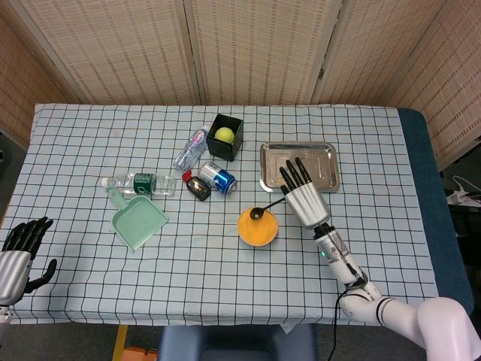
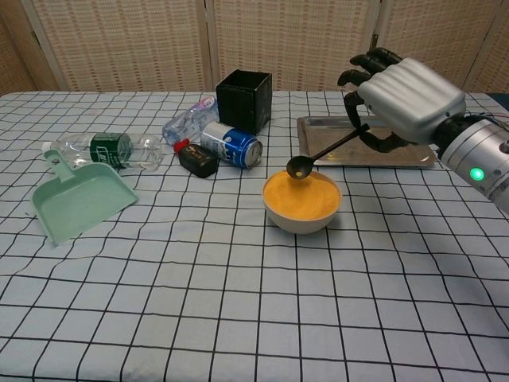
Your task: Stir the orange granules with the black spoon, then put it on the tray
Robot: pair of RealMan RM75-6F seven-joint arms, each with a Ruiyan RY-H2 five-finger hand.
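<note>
While the right hand (image 2: 402, 99) grips the black spoon (image 2: 326, 151) by its handle, the spoon's head hangs above the bowl of orange granules (image 2: 302, 199). Its knuckles face up. The left hand (image 1: 19, 256) rests with fingers apart, holding nothing.

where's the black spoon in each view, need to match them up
Head view: the black plastic spoon sits just right of centre, its bowl over the upper rim of the bowl of orange granules, handle running right into the right robot hand.
Chest view: the spoon is right of centre, lifted above the bowl, handle slanting up to the hand.
Shared landmark: the silver metal tray just behind it.
</note>
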